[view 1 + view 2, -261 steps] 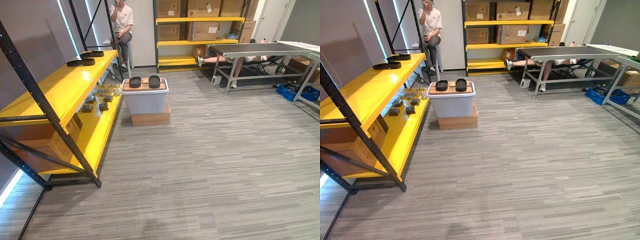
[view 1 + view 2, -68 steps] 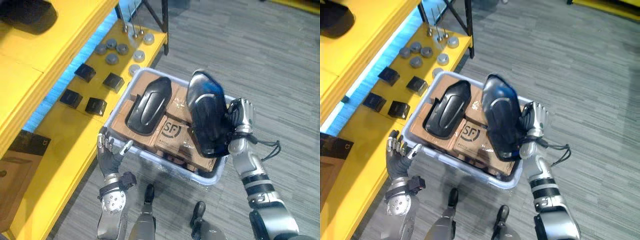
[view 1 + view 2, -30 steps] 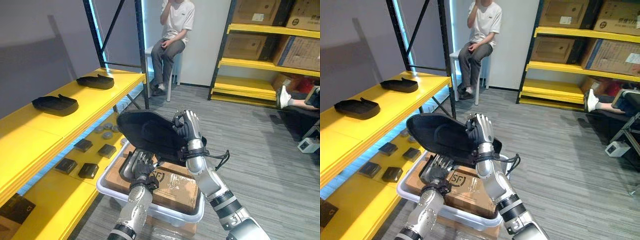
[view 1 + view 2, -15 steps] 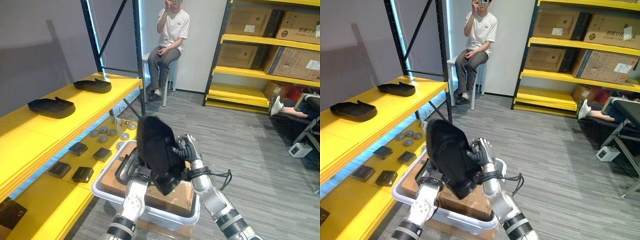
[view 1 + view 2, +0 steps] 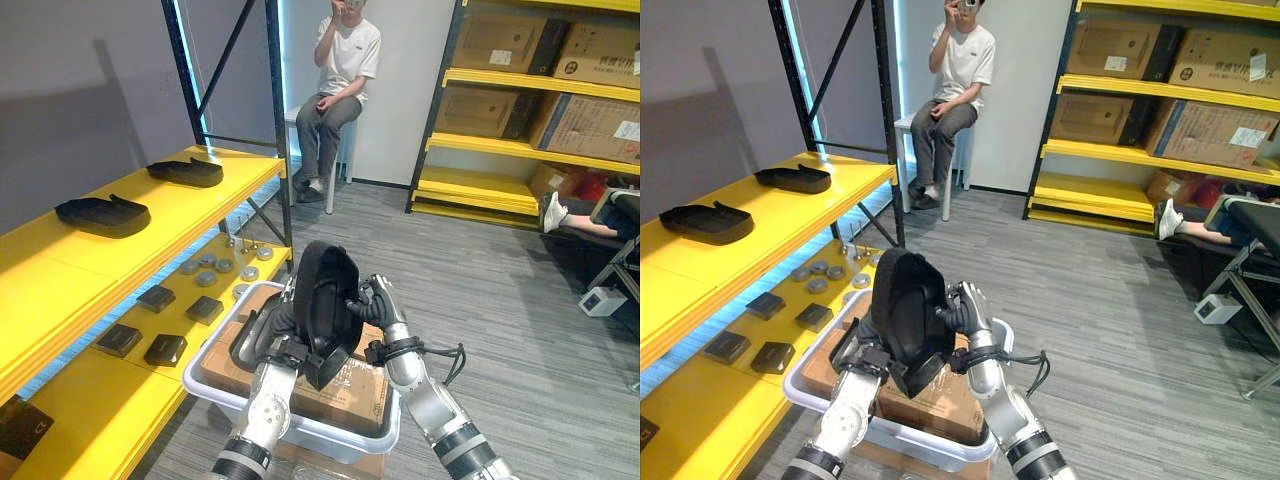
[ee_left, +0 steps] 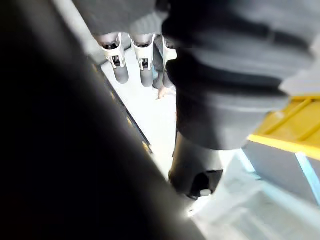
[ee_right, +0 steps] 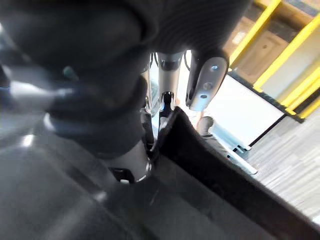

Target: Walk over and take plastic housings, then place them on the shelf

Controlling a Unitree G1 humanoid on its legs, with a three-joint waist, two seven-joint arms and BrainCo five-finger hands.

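A black plastic housing [image 5: 322,305] stands on end above the white bin [image 5: 215,385], its hollow inside toward me. My right hand [image 5: 375,305] has its fingers [image 7: 205,80] curled over the housing's right rim. On the other side my left hand [image 5: 278,325] rests against the housing with straight fingers [image 6: 121,62]. A second black housing [image 5: 248,340] lies on the cardboard [image 5: 345,385] inside the bin. Two more housings [image 5: 103,213] [image 5: 187,172] sit on the yellow shelf's upper board [image 5: 60,260] at the left.
The lower yellow board [image 5: 110,400] carries small black blocks [image 5: 165,348] and grey discs [image 5: 205,268]. A black upright post [image 5: 278,120] stands at the shelf's far end. A person [image 5: 338,70] sits by the wall. A far yellow rack [image 5: 520,110] holds cardboard boxes.
The housing has swung from lying flat and high to standing on end, lower over the bin. My left hand has come up against its left side.
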